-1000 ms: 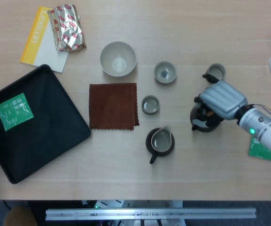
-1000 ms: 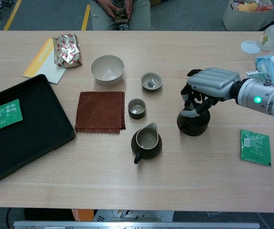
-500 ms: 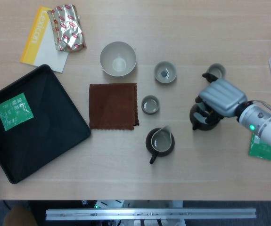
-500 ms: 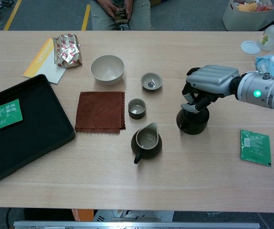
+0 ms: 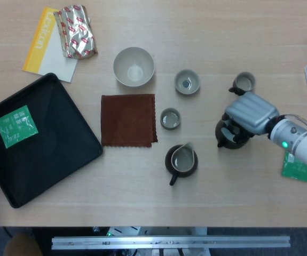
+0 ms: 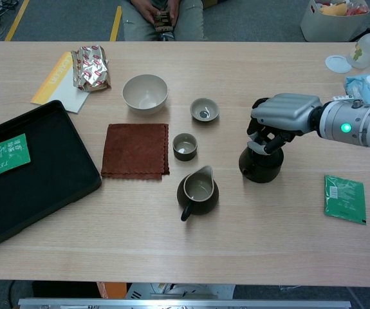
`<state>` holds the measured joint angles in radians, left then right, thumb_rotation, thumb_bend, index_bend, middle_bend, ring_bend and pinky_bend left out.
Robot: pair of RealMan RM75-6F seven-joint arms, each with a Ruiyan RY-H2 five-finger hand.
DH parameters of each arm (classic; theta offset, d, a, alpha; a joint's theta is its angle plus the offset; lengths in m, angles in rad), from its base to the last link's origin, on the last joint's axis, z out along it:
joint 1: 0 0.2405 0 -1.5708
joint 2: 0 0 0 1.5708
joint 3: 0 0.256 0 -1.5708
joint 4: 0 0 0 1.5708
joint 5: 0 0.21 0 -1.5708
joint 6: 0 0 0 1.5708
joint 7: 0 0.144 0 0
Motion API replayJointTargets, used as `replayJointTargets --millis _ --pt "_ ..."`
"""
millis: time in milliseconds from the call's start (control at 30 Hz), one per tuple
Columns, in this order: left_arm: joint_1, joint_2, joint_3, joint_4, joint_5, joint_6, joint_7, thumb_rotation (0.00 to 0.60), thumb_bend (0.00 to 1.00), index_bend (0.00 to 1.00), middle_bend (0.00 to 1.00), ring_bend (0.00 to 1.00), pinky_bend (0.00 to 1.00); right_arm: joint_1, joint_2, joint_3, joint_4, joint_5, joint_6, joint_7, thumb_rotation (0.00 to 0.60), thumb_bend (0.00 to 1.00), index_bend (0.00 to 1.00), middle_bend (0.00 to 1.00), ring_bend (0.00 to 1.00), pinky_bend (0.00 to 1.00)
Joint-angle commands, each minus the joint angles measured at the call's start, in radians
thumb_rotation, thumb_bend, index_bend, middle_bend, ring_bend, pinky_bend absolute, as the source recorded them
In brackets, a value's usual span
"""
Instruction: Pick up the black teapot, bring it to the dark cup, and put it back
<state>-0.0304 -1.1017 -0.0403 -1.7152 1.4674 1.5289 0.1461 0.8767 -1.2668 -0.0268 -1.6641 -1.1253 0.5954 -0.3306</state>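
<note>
Head view: your right hand [image 5: 248,113] covers the round black ceramic teapot [image 5: 231,135], which sits at three o'clock from the dark handled cup [image 5: 181,159]; whether it grips, I cannot tell.

Chest view: fingers [image 6: 262,139] curl onto the lid. Lift with a loose hold and the teapot may tip.

The desk [image 6: 300,238] carries a teapot [image 6: 260,166] under the fingers [image 6: 266,141], a pitcher [image 6: 198,188], cups, bowl [image 6: 145,93] and cloth [image 6: 136,150] left of them, then a tray [image 6: 56,187].
</note>
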Motion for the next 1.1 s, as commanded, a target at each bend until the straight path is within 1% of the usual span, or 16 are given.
replayJointTargets --millis 33,133,267,533,567,700,800,933,1000,1033,1100 --pt "0.000 0.000 -0.001 0.000 -0.001 0.000 0.000 0.600 0.43 0.15 0.24 0.19 0.17 0.004 0.003 0.000 0.000 0.005 -0.005 0.007 0.283 0.51 0.76 0.76 0.77 0.10" --pt "0.000 0.000 -0.001 0.001 -0.001 0.001 0.000 0.600 0.43 0.15 0.24 0.19 0.17 0.011 0.004 0.002 0.001 0.015 -0.012 0.017 0.284 0.51 0.79 0.81 0.82 0.12" --pt "0.000 0.001 -0.001 0.001 -0.001 0.001 -0.002 0.600 0.43 0.15 0.24 0.19 0.17 0.017 0.004 0.005 0.003 0.023 -0.019 0.031 0.283 0.51 0.80 0.83 0.83 0.12" --pt "0.002 0.002 -0.001 0.005 -0.003 0.003 -0.006 0.600 0.43 0.15 0.24 0.19 0.17 0.025 -0.004 0.006 0.017 0.031 -0.028 0.059 0.279 0.51 0.87 0.88 0.89 0.14" --pt "0.002 0.002 -0.001 0.006 -0.004 0.003 -0.006 0.600 0.43 0.15 0.24 0.19 0.17 0.025 -0.005 0.006 0.019 0.030 -0.027 0.061 0.277 0.50 0.87 0.89 0.90 0.14" --pt "0.002 0.003 -0.003 0.007 -0.006 0.002 -0.008 0.600 0.43 0.15 0.24 0.19 0.17 0.029 -0.004 0.009 0.022 0.033 -0.024 0.068 0.251 0.36 0.89 0.90 0.91 0.16" --pt "0.001 0.003 -0.003 0.008 -0.004 0.002 -0.009 0.600 0.43 0.15 0.24 0.19 0.17 0.031 0.001 0.012 0.020 0.035 -0.018 0.070 0.240 0.29 0.89 0.90 0.91 0.16" --pt "0.001 0.002 -0.002 0.010 -0.005 0.001 -0.011 0.600 0.43 0.15 0.24 0.19 0.17 0.032 0.010 0.013 0.015 0.039 0.003 0.059 0.211 0.19 0.91 0.91 0.92 0.16" --pt "0.001 0.001 -0.002 0.011 -0.004 0.000 -0.011 0.600 0.43 0.15 0.24 0.19 0.17 0.030 0.015 0.011 0.008 0.043 0.015 0.050 0.209 0.18 0.91 0.91 0.92 0.16" --pt "0.001 0.001 -0.002 0.011 -0.004 0.000 -0.011 0.600 0.43 0.15 0.24 0.19 0.17 0.031 0.018 0.009 0.006 0.046 0.017 0.045 0.209 0.19 0.92 0.91 0.92 0.16" --pt "0.000 0.001 -0.003 0.012 -0.004 0.000 -0.011 0.600 0.43 0.15 0.24 0.19 0.17 0.033 0.024 0.004 0.002 0.053 0.024 0.027 0.209 0.26 0.92 0.92 0.93 0.16"
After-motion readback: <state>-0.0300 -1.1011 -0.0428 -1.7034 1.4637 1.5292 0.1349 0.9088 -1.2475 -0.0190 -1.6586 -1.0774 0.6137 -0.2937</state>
